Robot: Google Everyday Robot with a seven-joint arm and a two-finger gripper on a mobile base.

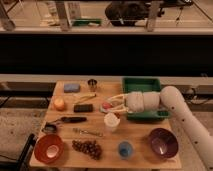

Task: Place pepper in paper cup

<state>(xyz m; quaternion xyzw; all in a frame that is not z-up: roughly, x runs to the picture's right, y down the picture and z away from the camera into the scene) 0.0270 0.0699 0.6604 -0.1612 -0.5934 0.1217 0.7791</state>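
Pepper (105, 106) is between the tips of the gripper (108, 105), which seems clamped on it, just behind the paper cup (111, 122). Grasping looks done; moving over the cup and releasing remain.

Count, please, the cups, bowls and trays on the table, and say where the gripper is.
Cups: 3 (metal cup, paper cup, blue cup)
Bowls: 2 (red bowl, purple bowl)
Trays: 1 (green tray)
Total: 6
The gripper is at the pepper, just behind the paper cup.

Green tray (142, 85), purple bowl (163, 143), grapes (87, 148)
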